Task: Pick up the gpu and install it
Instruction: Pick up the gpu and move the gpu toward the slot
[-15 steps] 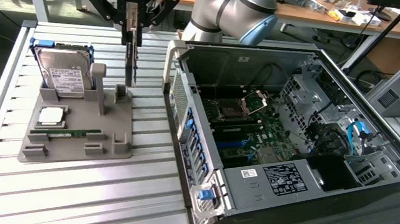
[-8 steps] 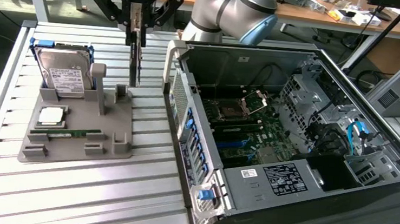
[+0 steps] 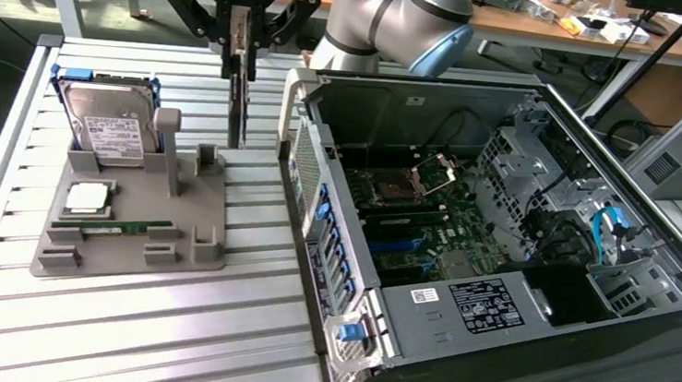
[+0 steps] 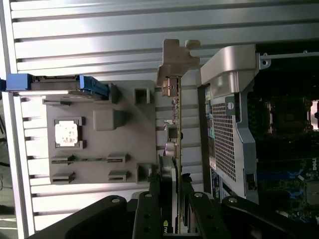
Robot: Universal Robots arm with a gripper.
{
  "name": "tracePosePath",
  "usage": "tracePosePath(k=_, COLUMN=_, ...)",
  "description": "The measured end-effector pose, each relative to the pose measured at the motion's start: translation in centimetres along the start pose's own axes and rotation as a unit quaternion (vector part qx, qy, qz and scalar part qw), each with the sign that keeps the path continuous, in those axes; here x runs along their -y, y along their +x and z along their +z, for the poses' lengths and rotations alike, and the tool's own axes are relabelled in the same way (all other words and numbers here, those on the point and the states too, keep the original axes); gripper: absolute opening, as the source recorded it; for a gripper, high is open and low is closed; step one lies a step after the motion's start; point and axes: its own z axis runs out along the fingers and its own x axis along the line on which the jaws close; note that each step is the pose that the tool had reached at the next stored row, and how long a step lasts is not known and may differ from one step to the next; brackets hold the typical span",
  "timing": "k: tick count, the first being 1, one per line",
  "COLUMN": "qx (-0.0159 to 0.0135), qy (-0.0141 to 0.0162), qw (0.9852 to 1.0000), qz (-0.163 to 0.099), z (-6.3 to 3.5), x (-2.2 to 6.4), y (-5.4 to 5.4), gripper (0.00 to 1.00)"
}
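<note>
Exterior view: jaws grip the gpu (image 3: 239, 99) by its upper end, hanging upright above the desk (image 3: 118, 338), between the grey holder (image 3: 127, 228) and open computer case (image 3: 307, 151). Best carried plumb, slowly, clearing the case wall.

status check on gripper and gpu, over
Gripper shut on gpu. Held upright between gray fixture and open case, not installed. Nothing blocking seen.

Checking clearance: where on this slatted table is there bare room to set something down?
Bare slats lie between the grey fixture and the exterior view's bottom. Crowded: the strip between fixture and computer case, where the fingers hold the gpu.
</note>
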Motion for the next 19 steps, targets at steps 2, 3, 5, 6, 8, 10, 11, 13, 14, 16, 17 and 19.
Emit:
tracePosePath(k=2, qx=0.0001, qy=0.0004, qw=1.0, qz=0.0, z=0.0, x=0.0, y=-0.09, gripper=0.27)
tracePosePath(k=3, qx=0.0001, qy=0.0006, qw=1.0, qz=0.0, z=0.0, x=-0.01, y=-0.12, gripper=0.27)
tracePosePath(k=5, qx=0.0001, qy=0.001, qw=1.0, qz=0.0, z=0.01, x=-0.01, y=-0.21, gripper=0.27)
tracePosePath(k=6, qx=0.0001, qy=0.0011, qw=1.0, qz=0.0, z=0.01, x=-0.02, y=-0.24, gripper=0.27)
tracePosePath(k=8, qx=0.0001, qy=0.0012, qw=1.0, qz=0.0, z=0.01, x=-0.02, y=-0.32, gripper=0.27)
tracePosePath(k=10, qx=0.0001, qy=0.0014, qw=1.0, qz=0.0, z=0.01, x=-0.03, y=-0.4, gripper=0.27)
tracePosePath(k=11, qx=0.0001, qy=0.0014, qw=1.0, qz=0.0, z=0.01, x=-0.03, y=-0.43, gripper=0.27)
tracePosePath(k=13, qx=0.0001, qy=0.0015, qw=1.0, qz=0.0, z=0.02, x=-0.04, y=-0.51, gripper=0.27)
tracePosePath(k=14, qx=0.0002, qy=0.0016, qw=1.0, qz=0.0, z=0.02, x=-0.04, y=-0.55, gripper=0.27)
tracePosePath(k=16, qx=0.0002, qy=0.002, qw=1.0, qz=0.0, z=0.02, x=-0.05, y=-0.68, gripper=0.27)
tracePosePath(k=17, qx=0.0002, qy=0.0022, qw=1.0, qz=0.0, z=0.02, x=-0.05, y=-0.73, gripper=0.27)
tracePosePath(k=19, qx=0.0002, qy=0.0025, qw=1.0, qz=0.0, z=0.02, x=-0.06, y=-0.82, gripper=0.27)
